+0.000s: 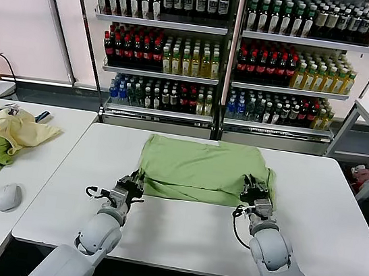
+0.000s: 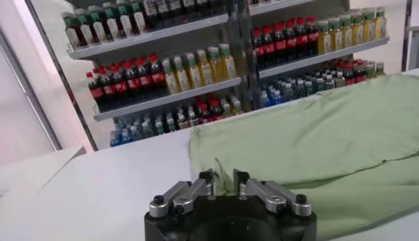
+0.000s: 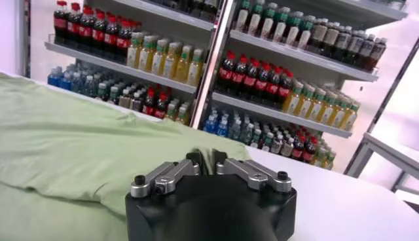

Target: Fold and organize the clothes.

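The green shirt [image 1: 202, 170] lies flat on the white table [image 1: 308, 229], partly folded, its long axis running side to side across the robot's front. The left gripper [image 1: 132, 184] sits at its near left corner and the right gripper [image 1: 254, 189] at its near right edge, both with fingers partly open and opening. The near tabletop lies bare; drink shelves [image 1: 230, 49] stand behind.

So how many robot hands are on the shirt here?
2. The left hand is at the green shirt's near-left corner, the right hand at its near-right edge.
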### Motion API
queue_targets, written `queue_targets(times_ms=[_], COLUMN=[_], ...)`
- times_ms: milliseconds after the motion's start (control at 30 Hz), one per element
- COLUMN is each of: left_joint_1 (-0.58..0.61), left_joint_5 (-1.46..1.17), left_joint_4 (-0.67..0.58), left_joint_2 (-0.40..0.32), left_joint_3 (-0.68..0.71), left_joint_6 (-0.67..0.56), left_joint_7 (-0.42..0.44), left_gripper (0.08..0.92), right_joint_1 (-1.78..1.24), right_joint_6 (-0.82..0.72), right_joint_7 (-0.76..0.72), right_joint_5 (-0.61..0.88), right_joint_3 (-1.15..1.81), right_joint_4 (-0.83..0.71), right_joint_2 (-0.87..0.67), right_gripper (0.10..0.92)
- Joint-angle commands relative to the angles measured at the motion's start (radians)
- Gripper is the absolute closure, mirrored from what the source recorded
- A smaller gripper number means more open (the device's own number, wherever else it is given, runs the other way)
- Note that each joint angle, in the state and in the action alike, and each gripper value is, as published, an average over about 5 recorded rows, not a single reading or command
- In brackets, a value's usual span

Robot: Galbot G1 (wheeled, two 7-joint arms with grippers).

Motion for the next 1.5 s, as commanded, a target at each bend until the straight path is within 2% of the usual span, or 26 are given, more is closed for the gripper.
queue_targets(times_ms=[33, 233, 467, 567, 667, 767, 867, 933, 1333, 1500], left_joint_1=[0.085, 0.128, 0.090, 0.075, 0.065, 0.053, 0.046, 0.046, 0.045, 0.063], left_joint_5=[0.004, -0.029, -0.099, -0.130, -0.144, -0.153, -0.164, -0.168, -0.174, -0.179], left_joint_4=[-0.099, -0.106, -0.048, -0.031, -0.021, -0.008, -0.002, -0.001, 0.021, -0.008], left_joint_2=[0.009, 0.009, -0.007, -0.012, -0.016, -0.021, -0.023, -0.023, -0.022, -0.022], left_joint_3=[-0.022, -0.031, -0.029, -0.029, -0.028, -0.028, -0.029, -0.029, -0.030, -0.034], left_joint_6=[0.007, 0.019, 0.051, 0.060, 0.060, 0.054, 0.041, 0.035, 0.045, 0.038], left_joint_7=[-0.002, -0.007, -0.024, -0.030, -0.034, -0.038, -0.040, -0.039, -0.026, -0.023], left_gripper=[0.575, 0.402, 0.215, 0.184, 0.178, 0.177, 0.199, 0.242, 0.588, 0.735], right_joint_1=[-0.120, -0.203, -0.212, -0.197, -0.176, -0.157, -0.142, -0.135, -0.132, -0.153], right_joint_6=[0.030, -0.009, -0.108, -0.133, -0.140, -0.141, -0.140, -0.140, -0.136, -0.128], right_joint_7=[-0.008, 0.009, 0.025, 0.029, 0.029, 0.028, 0.026, 0.023, 0.012, 0.006], right_joint_5=[0.012, 0.094, 0.145, 0.169, 0.191, 0.206, 0.213, 0.217, 0.246, 0.261], right_joint_3=[0.084, 0.170, 0.185, 0.170, 0.148, 0.130, 0.115, 0.109, 0.118, 0.130], right_joint_4=[0.099, 0.160, 0.119, 0.092, 0.066, 0.041, 0.024, 0.017, 0.005, 0.037], right_joint_2=[-0.008, -0.022, -0.022, -0.023, -0.023, -0.022, -0.023, -0.024, -0.043, -0.052], right_gripper=[0.602, 0.430, 0.242, 0.208, 0.212, 0.249, 0.335, 0.413, 0.758, 0.863])
